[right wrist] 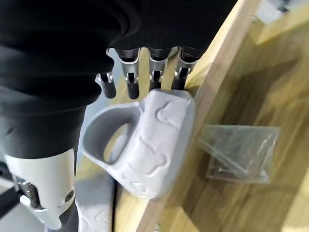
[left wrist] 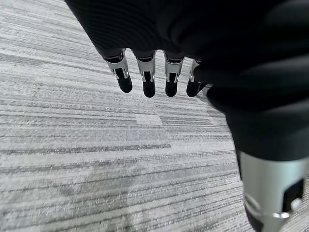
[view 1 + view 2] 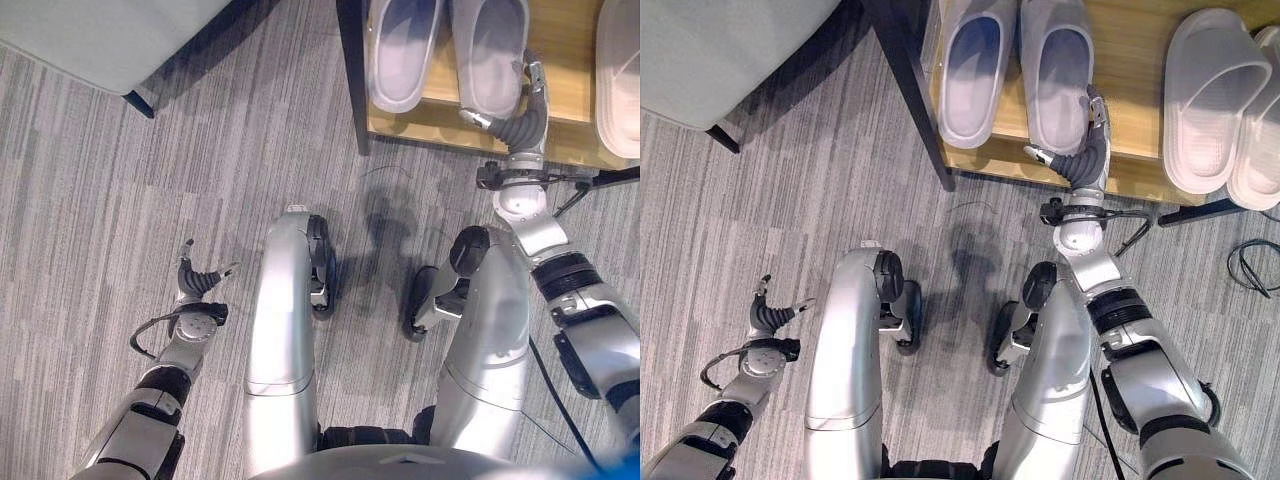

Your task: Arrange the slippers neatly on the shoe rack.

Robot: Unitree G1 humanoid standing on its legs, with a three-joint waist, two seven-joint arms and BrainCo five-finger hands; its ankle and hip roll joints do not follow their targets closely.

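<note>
Left hand [image 3: 768, 316] hangs low at eight o'clock over the grey carpet [image 3: 90, 200], fingers spread and loose, holding nothing. Up at one o'clock the right hand [image 3: 1087, 150] rests against the heel of a grey slipper [image 3: 1058, 75] on the rack [image 3: 1135, 70], fingers straight, not curled round it. Its mate [image 3: 975, 70] sits just beside, a white pair [image 3: 1215, 100] further right.

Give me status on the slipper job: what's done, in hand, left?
Done: two pairs sit on the wooden shoe rack, the lavender slippers side by side, the white slippers further right. In hand: the right hand rests against the heel of the near lavender slipper, apparently nudging it straight. The left hand hangs open over the carpet. Left: probably just that final alignment.
</note>
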